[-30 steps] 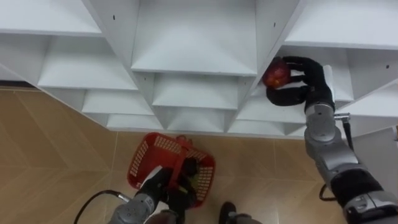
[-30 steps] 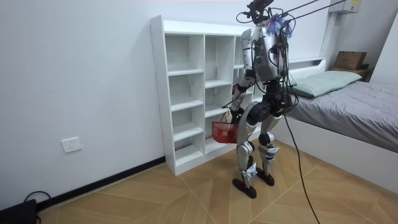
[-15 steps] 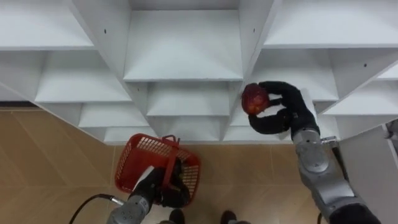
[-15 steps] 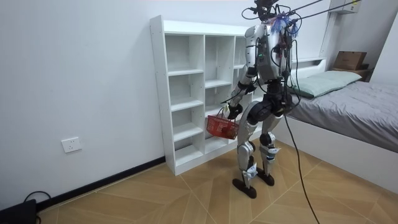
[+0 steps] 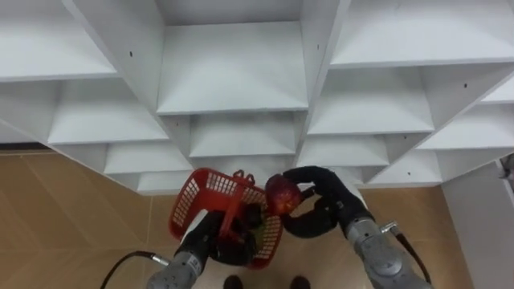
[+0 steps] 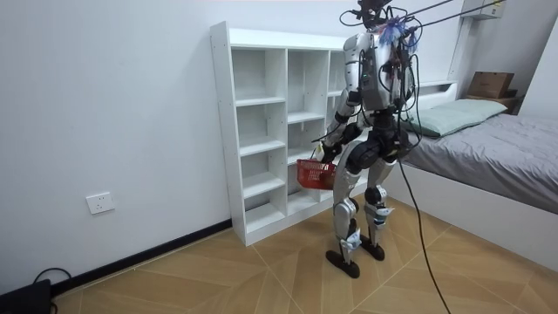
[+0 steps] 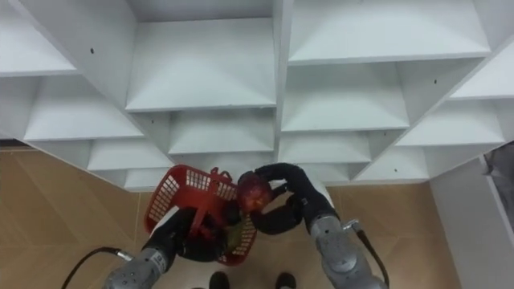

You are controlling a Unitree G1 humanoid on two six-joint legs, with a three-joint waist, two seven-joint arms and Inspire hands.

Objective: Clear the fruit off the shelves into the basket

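A red apple [image 5: 282, 194] is held in my right hand [image 5: 320, 210], whose fingers curl round it just over the right rim of the red plastic basket [image 5: 209, 197]. My left hand [image 5: 226, 238] grips the basket's handle from below and holds the basket in front of the white closet [image 5: 233, 72]. Something greenish lies inside the basket, partly hidden by the hand. In the room view I stand facing the closet [image 6: 261, 131] with the basket [image 6: 314, 173] at hip height. The right eye view shows the apple [image 7: 254, 191] against the basket [image 7: 181, 193], with the right hand [image 7: 291, 207] and left hand [image 7: 197, 233] beside it.
The closet's white shelves fill the upper part of the eye views and look bare. Wooden floor [image 5: 48, 209] lies below. In the room view a bed [image 6: 497, 148] stands at the right, close behind me, and a socket [image 6: 100, 202] is on the wall.
My right hand has carried the apple down and left from the shelf compartment to the basket's rim. The basket has risen a little toward it.
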